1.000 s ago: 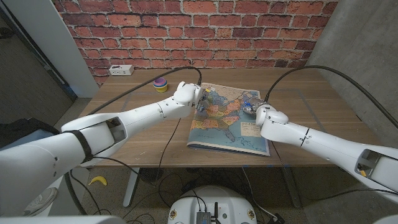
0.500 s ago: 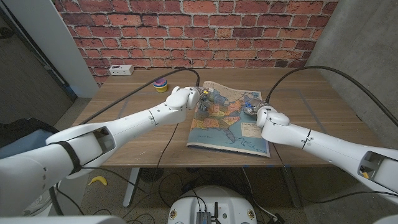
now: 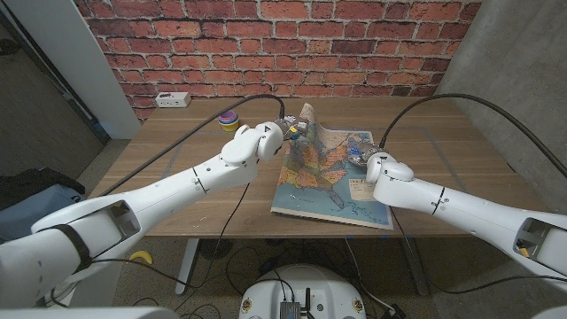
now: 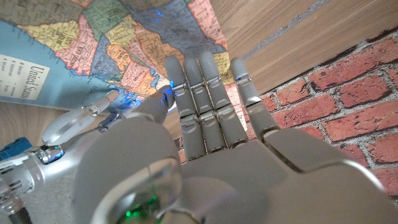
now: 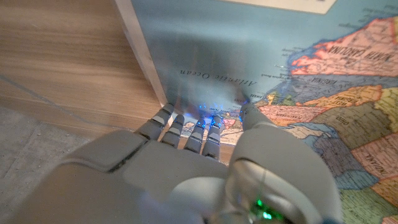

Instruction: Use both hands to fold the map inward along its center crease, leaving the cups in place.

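The colourful map (image 3: pixel 332 177) lies on the wooden table (image 3: pixel 168 168), and its left half stands tilted up off the wood. My left hand (image 3: pixel 270 137) holds that raised left edge; in the left wrist view my left hand (image 4: pixel 186 143) has its fingers stretched straight against the map (image 4: pixel 93 43). My right hand (image 3: pixel 372 162) rests open at the map's right edge. In the right wrist view its fingers (image 5: pixel 186 127) lie straight at the map (image 5: pixel 280 50) edge with the thumb on top. The stacked cups (image 3: pixel 229 120) stand on the table left of the map, apart from both hands.
A white power strip (image 3: pixel 172 99) lies at the table's far left corner by the brick wall (image 3: pixel 292 44). A black cable (image 3: pixel 177 137) runs across the table's left part along my left arm. Bare wood shows right of the map (image 3: pixel 461 151).
My left hand has lifted the map's left edge, so the left half now stands up and leans right. My right hand stays at the right edge.
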